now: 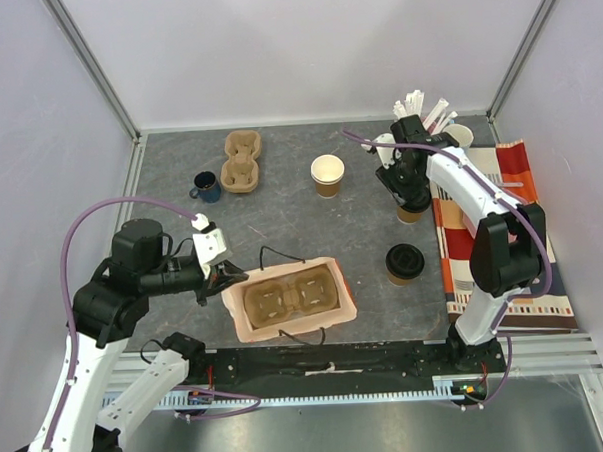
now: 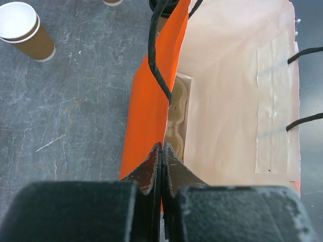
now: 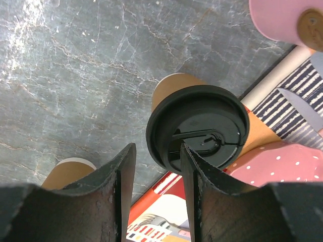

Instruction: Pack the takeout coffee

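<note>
A: At the near edge, pinching the bag (image 1: 342, 302) by its rim with the left claw (image 2: 161, 151), jaws pressed flat together on the paper. Seemingly propping the mouth open. Spotting a tray (image 1: 290, 299) lying inside, both wells bare.

B: Calling the packing barely begun, then, with no coffee in there yet. Picking out one lidded cup (image 1: 404, 263) standing on the slate (image 1: 312, 226), well apart from the bag. Noting the other cup (image 1: 411, 215) just beyond it, directly under the right claw (image 3: 157, 147).

A: Reading that claw as roughly half open and gripping nothing. Catching a black lid (image 3: 202, 126) through the gap between its fingers.

B: Reckoning on both lifts and both drops into the tray as work left to do.

A: Minding the edges now. Working tight on the right, the mat (image 1: 519, 166) lying just beside the other cup and straws (image 1: 421, 106) standing behind. Finding plenty of bare slate between cups and bag for the carry. Watching for the handles (image 1: 279, 255) and that floppy rim on the way in.
</note>
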Available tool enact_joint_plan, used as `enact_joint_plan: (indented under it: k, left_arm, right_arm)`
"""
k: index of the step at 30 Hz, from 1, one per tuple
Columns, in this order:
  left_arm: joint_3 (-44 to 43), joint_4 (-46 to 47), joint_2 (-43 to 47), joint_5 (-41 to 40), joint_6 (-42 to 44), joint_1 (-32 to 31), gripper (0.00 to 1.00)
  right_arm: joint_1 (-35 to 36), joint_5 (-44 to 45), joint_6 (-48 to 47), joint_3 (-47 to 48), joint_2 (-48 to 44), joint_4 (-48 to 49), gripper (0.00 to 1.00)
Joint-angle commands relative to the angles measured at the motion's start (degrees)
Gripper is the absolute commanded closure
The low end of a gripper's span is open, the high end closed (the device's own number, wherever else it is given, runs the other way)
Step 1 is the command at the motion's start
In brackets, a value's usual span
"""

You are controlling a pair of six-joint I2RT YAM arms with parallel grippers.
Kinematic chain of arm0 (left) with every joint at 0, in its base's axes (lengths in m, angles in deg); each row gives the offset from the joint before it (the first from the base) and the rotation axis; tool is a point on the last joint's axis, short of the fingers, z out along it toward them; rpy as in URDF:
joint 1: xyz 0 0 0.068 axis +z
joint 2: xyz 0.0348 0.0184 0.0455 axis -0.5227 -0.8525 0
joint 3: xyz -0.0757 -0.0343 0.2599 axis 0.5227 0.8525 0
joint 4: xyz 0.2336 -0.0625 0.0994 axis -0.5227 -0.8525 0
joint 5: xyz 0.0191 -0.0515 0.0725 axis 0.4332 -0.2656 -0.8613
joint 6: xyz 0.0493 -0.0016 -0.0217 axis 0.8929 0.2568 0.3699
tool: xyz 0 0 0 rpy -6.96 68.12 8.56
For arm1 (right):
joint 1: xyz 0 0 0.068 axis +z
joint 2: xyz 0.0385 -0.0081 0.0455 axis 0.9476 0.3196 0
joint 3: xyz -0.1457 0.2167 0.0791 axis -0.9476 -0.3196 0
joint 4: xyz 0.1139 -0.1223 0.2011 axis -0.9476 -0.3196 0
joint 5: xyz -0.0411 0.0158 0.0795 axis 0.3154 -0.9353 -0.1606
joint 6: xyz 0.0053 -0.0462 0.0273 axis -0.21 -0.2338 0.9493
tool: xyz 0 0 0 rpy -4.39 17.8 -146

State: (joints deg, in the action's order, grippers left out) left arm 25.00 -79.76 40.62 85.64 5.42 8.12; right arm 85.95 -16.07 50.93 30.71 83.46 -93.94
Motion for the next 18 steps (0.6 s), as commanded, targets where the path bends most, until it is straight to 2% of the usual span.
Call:
enact_joint_plan:
  k: [1,11,18]
  left_arm:
    - [0.0,0.8,0.1,0.5,-1.1,-0.2,0.98]
    - [0.0,0.8,0.0,0.5,-1.4,-0.2,0.98]
    - [-0.1,0.8,0.2,0.1,-1.0,-0.2,0.98]
  right_arm:
    - [0.5,1.6,-0.9,-0.8,0.8,1.8,0.52]
    - [0.5,3.3,-0.9,-2.4,1.1,2.3,0.60]
    - [0.4,3.2,-0.6,-1.4,1.6,2.3,0.73]
